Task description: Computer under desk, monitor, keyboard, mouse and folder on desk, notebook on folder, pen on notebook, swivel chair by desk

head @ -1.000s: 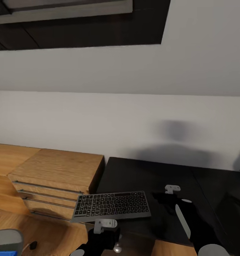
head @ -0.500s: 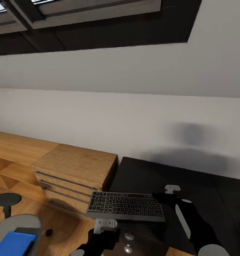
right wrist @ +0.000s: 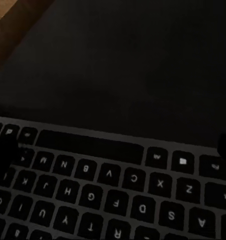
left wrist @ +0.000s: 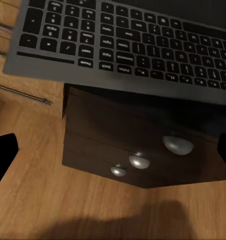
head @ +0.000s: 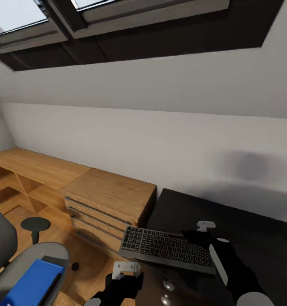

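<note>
Keyboard (head: 168, 250) in right tool (head: 193, 236), above desk (head: 241, 229)

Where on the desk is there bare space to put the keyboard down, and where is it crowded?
The black desk shows bare top between the keyboard and the white wall, extending from the wooden chest side toward the right. The near edge is crowded: the keyboard overhangs the knobbed drawer unit, with the right gripper at the keyboard.

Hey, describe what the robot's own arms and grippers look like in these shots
Both arms are glossy black. The right arm carries a pale grey oval panel and a grey rounded joint cap. Each wrist has a light grey metal bracket with small holes. The left gripper and right gripper have plain black fingers.
</note>
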`<state>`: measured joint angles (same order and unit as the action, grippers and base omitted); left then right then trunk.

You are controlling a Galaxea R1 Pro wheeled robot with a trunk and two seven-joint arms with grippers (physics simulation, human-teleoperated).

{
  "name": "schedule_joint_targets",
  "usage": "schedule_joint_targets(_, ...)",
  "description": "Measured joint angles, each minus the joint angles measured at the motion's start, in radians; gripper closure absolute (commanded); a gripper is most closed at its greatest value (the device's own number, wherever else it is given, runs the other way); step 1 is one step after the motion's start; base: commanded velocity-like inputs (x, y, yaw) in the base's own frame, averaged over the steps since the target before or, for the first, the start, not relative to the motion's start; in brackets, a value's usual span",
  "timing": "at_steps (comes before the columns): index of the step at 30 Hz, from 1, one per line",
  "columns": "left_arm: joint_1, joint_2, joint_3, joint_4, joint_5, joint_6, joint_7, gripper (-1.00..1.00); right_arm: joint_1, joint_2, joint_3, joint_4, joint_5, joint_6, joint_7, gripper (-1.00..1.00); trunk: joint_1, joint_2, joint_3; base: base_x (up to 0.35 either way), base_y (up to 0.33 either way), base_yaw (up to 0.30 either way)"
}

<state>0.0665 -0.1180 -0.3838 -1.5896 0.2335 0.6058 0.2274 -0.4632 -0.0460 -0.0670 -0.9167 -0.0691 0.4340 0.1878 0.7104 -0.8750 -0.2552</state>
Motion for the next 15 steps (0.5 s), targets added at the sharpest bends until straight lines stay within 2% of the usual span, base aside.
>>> schedule_joint_targets(7, 0.000, 0.000, 0.001, 0.000, 0.000, 0.000, 0.000, -1.00, 0.000, 0.000, 0.001, 0.000, 0.001, -0.001, 0.000, -1.00, 0.000, 0.000, 0.000, 0.058, 0.055, 0.274)
schedule_joint_targets(12, 0.000, 0.000, 0.001, 0.000, 0.001, 0.000, 0.000, -1.00, 0.000, 0.000, 0.002, 0.000, 0.001, -0.001, 0.000, -1.00, 0.000, 0.000, 0.000, 0.212, 0.208, 0.268)
schedule_joint_targets(15, 0.000, 0.000, 0.001, 0.000, 0.001, 0.000, 0.000, -1.00, 0.000, 0.000, 0.003, 0.000, 0.001, -0.001, 0.001, -1.00, 0.000, 0.000, 0.000, 0.175, 0.248, 0.159)
